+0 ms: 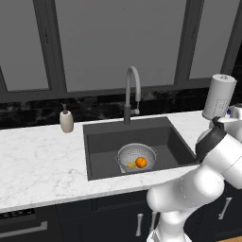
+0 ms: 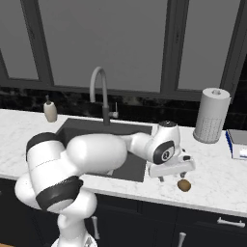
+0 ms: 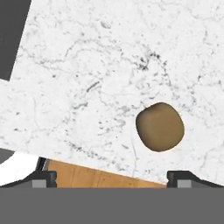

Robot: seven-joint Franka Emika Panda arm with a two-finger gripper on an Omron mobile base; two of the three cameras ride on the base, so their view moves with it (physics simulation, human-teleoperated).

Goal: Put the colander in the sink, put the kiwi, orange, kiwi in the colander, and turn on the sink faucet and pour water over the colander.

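Note:
The silver colander [image 1: 137, 157] sits in the dark sink [image 1: 108, 144]. It holds the orange [image 1: 141, 162] and a small yellowish piece I cannot identify. The grey arched sink faucet [image 1: 132, 90] stands behind the basin, and no water shows. A brown kiwi [image 2: 184, 185] lies on the marble counter right of the sink, near the front edge. My gripper [image 2: 172, 177] hovers open just above the counter, the kiwi a little to its front right. In the hand view the kiwi [image 3: 159, 127] lies ahead of the gripper [image 3: 113, 178], near the right fingertip [image 3: 183, 177]; nothing is between the fingers.
A paper towel roll [image 2: 211, 116] stands at the back right, with a blue and white box [image 2: 236, 144] beside it. A beige soap pump [image 1: 66, 120] stands left of the sink. The counter's front edge [image 3: 87, 168] runs close under the gripper.

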